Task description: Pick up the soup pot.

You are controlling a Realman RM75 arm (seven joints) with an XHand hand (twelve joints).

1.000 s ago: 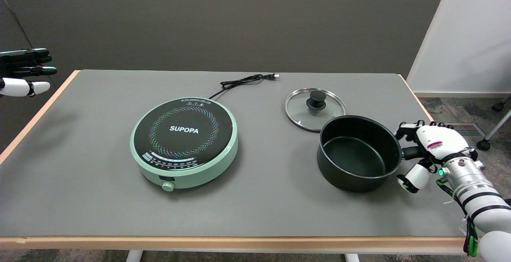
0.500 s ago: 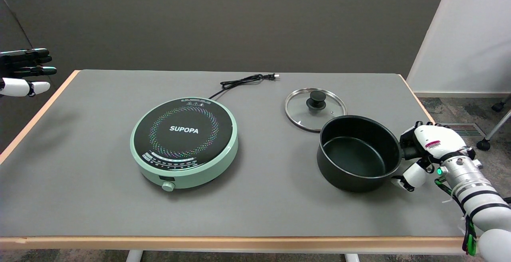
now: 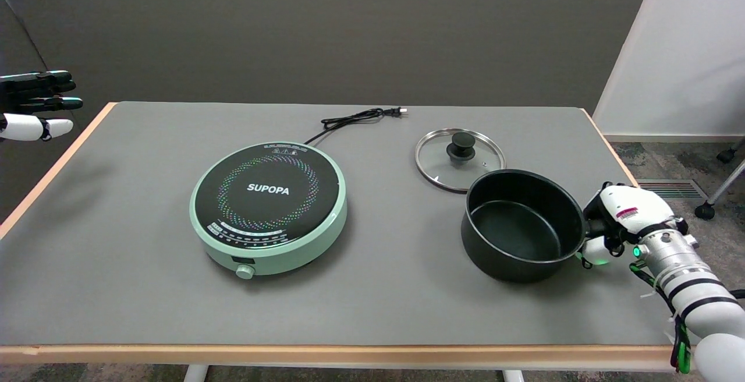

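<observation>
Here the soup pot (image 3: 522, 226) sits on the grey worktop (image 3: 128, 207) toward its right side, at about four o'clock from the worktop's middle. It is black, upright and open at the top, its dark inside bare, and its base appears to rest on the surface. A short handle sticks out from its wall at three o'clock, and the right hand (image 3: 618, 223) is wrapped around that handle: the white back of the hand lies over the top, the fingers are curled in on it, and a white fingertip (image 3: 593, 251) shows just below, close against the pot's wall. The hand is thus clamped on the pot's handle. The white arm runs off from the hand toward five o'clock, out past the worktop's front right corner.

Just behind the pot, at eleven o'clock from it, lies a glass lid (image 3: 460, 158) with a metal rim and a black knob, flat on the worktop; the pot's far rim overlaps the lid's near edge in this view, so whether the two touch cannot be told. Well apart to the pot's nine o'clock stands a round mint-green induction cooker (image 3: 269, 207) with a black top marked SUPOPA and a knob on its front. Its black power cord (image 3: 355, 119) trails from the back toward one o'clock, the plug lying loose on the worktop.
</observation>
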